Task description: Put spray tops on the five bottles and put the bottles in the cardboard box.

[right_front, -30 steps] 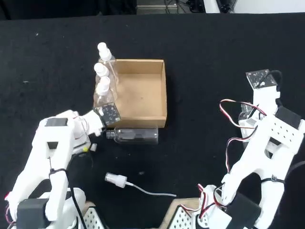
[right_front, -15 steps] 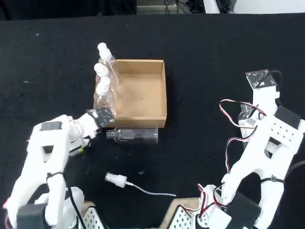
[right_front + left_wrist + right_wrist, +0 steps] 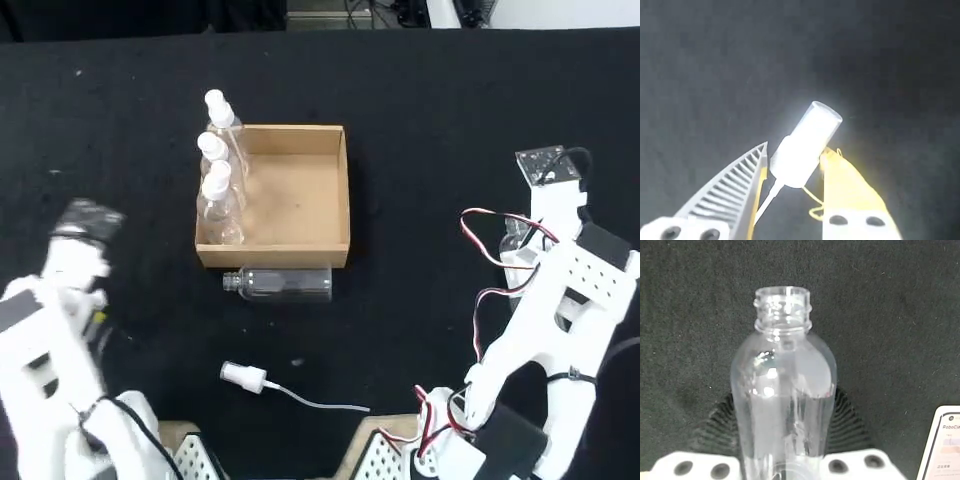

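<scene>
On the black bench [image 3: 420, 110], in the high view, an open brown cardboard box [image 3: 346, 190] holds three capped clear plastic bottles [image 3: 218, 195] in a row along its left wall. A fourth, uncapped clear bottle [image 3: 278, 284] lies on its side just outside the box's near wall. A loose white spray top [image 3: 245, 377] with a thin dip tube lies farther out. The left arm [image 3: 50, 330] stands well off the box's left side, the right arm [image 3: 560, 290] well off its right.

In the left wrist view, the left gripper [image 3: 795, 150] has its fingers clenched on a white spray head [image 3: 805, 142]. It looks light and stiff, its tube flimsy, so the collar seems the place to hold.

In the right wrist view, the right gripper [image 3: 785, 412] grasps an upright open-necked clear bottle [image 3: 785, 375] round its body. Thin smooth plastic probably dents and slips; a low, moderate hold looks sound. The lying bottle may obstruct the approach to the box.
</scene>
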You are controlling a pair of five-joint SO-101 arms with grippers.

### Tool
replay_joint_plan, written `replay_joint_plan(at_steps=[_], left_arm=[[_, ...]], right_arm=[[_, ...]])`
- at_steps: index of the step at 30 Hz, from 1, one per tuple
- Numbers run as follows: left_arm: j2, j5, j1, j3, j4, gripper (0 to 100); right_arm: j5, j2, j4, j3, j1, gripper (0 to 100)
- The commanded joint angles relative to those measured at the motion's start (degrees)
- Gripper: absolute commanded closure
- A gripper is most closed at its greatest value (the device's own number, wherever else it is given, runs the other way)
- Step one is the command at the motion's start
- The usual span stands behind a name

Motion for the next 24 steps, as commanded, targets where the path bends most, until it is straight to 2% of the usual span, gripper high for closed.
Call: replay_joint_plan(at_steps=[1,5,7,13,19,24], left_arm=[[7.12,5.71,-8.4,-6.46,-0.62,97],[18.73,6.77,-13.67,-10.86,-0.7,97],[23.56,4.13,-14.81,-12.53,-0.7,95],[28.13,-8.97,-14.81,-16.04,-1.14,75],[28.31,-30.24,-14.11,-16.4,-1.14,78],[28.75,-35.16,-14.11,-14.37,-1.05,78]], right_arm=[[-0.26,-3.3,0.53,-0.66,-1.05,98.7],[-0.26,-3.3,0.53,-0.66,-1.05,98.7],[-0.26,-3.3,0.53,-0.66,-1.05,98.7],[-0.26,-3.3,0.53,-0.75,-1.05,98.7],[-0.26,-3.3,0.53,-0.75,-0.7,98.7],[-0.26,-3.3,0.53,-0.75,-0.62,98.7]])
